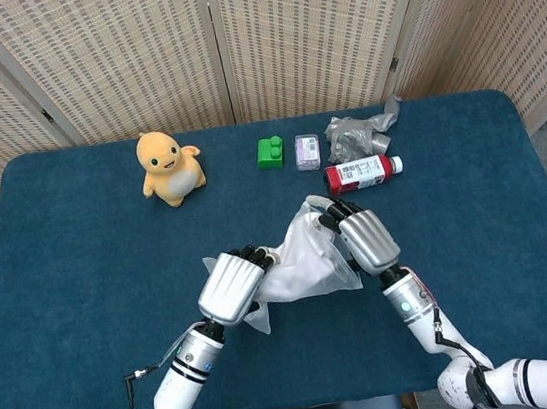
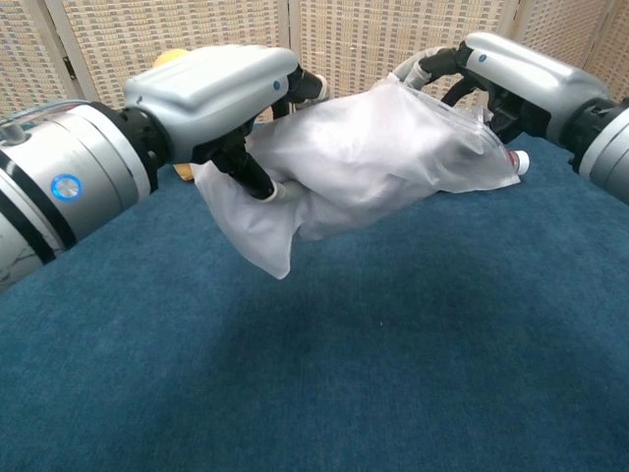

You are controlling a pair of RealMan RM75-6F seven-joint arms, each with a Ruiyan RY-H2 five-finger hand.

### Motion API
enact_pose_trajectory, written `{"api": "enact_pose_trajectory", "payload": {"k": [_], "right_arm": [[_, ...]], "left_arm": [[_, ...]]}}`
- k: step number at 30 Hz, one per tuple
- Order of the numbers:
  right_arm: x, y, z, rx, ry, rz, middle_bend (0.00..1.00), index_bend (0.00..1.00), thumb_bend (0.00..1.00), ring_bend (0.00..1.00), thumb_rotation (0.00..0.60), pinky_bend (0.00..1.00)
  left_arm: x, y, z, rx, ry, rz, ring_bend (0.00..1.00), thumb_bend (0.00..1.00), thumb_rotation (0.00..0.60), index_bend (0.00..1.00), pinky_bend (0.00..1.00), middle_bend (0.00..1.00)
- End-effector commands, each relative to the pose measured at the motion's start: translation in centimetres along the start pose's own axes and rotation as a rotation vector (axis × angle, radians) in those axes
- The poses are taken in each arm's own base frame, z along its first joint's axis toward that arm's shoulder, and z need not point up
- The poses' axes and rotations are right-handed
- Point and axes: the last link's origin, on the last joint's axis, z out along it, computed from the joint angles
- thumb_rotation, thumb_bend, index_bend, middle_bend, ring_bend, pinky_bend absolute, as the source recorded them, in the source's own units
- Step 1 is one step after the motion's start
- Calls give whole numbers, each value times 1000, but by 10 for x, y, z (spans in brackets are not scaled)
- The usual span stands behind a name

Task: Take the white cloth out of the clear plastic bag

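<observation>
The clear plastic bag (image 1: pixel 311 243) hangs above the blue table (image 1: pixel 78 250) between both hands, and the white cloth (image 1: pixel 293 273) shows through it as a bunched white mass. My left hand (image 1: pixel 232 286) grips the bag's left end, with a loose flap drooping below it. My right hand (image 1: pixel 364 238) lies on the bag's right end, its fingers curled over the top edge. In the chest view the left hand (image 2: pixel 211 93) clutches the cloth-filled bag (image 2: pixel 462 143), the cloth (image 2: pixel 344 157) fills its middle, and the right hand (image 2: pixel 511 79) holds the far corner.
Along the table's back stand a yellow plush toy (image 1: pixel 170 166), a green brick (image 1: pixel 270 152), a small pale box (image 1: pixel 307 151), crumpled grey wrap (image 1: pixel 360 133) and a lying red bottle (image 1: pixel 360 173) just behind my right hand. Woven screens close off the rear.
</observation>
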Motion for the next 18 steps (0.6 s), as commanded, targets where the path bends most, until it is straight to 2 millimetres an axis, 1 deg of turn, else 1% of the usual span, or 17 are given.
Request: {"api": "enact_pose_trajectory", "payload": {"k": [1, 6, 8, 11, 14, 18], "right_arm": [[-1, -1, 3, -1, 12, 1, 170, 516, 338, 127, 600, 283], [-3, -2, 5, -1, 27, 12, 196, 595, 500, 126, 600, 283], [-2, -2, 5, -2, 33, 15, 207, 622, 545, 127, 600, 283], [-2, -3, 5, -1, 37, 18, 221, 654, 590, 127, 600, 283], [-1, -2, 5, -2, 38, 18, 231, 677, 611, 127, 600, 283], [-1, 0, 5, -9, 32, 11, 238, 699, 621, 127, 600, 283]], "left_arm": [[0, -1, -1, -1, 0, 2, 435, 429, 600, 407, 655, 440], [-1, -2, -2, 3, -5, 4, 436, 429, 600, 407, 655, 440], [-2, -3, -2, 3, -10, 8, 436, 429, 600, 407, 655, 440], [-5, -5, -3, 10, -19, 11, 435, 429, 600, 407, 655, 440], [-10, -8, -4, 27, -45, 19, 429, 429, 600, 395, 655, 439], [-17, -15, -9, 59, -101, 45, 408, 417, 600, 344, 655, 437]]}}
